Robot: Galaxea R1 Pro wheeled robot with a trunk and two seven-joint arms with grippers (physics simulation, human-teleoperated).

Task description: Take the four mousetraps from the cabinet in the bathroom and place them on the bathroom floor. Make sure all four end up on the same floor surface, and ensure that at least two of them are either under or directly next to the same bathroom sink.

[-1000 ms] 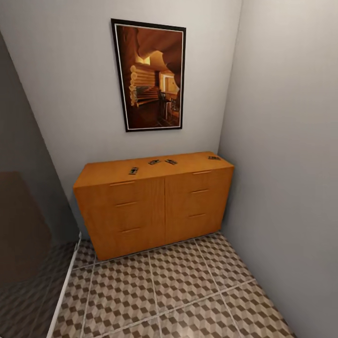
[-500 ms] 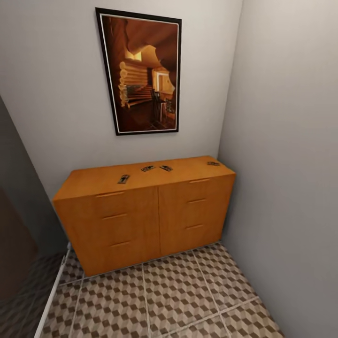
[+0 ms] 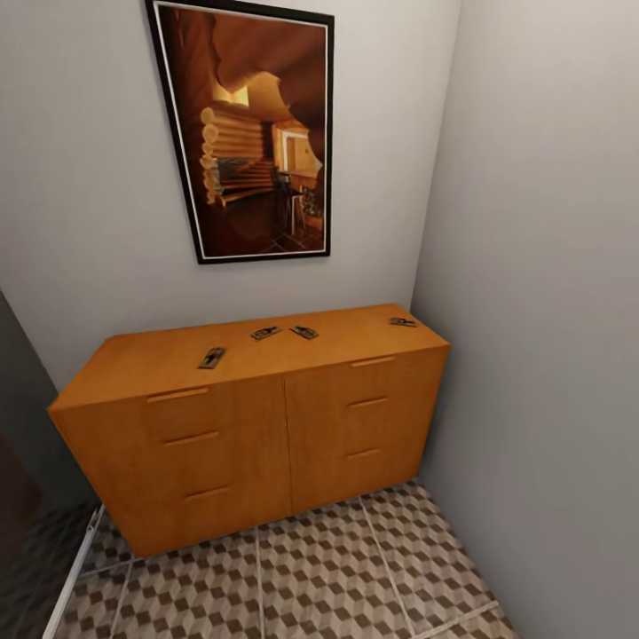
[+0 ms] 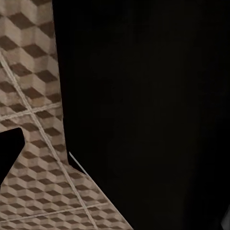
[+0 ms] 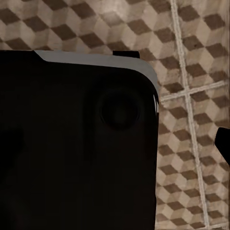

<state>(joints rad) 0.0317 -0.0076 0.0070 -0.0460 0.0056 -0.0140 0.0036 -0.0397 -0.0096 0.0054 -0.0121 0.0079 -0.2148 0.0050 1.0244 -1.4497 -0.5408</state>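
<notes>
four mousetraps (image 3: 211, 358) on the cabinet (image 3: 266, 426) loom larger, camera closer; fingers' state cannot be told

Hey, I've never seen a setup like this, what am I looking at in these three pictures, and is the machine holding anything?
These are simulator renders from a wheeled robot with two arms. The big picture comes from its head camera, looking forward and down at an orange-brown cabinet in a corner, under a framed picture. Four small dark mousetraps lie on its top: one toward the left, two close together in the middle, one at the far right end. The other two pictures come from cameras on the left and right wrists; both look past dark robot parts at the patterned floor tiles. Neither picture shows a claw clearly, so I can't tell whether anything is held.
</notes>
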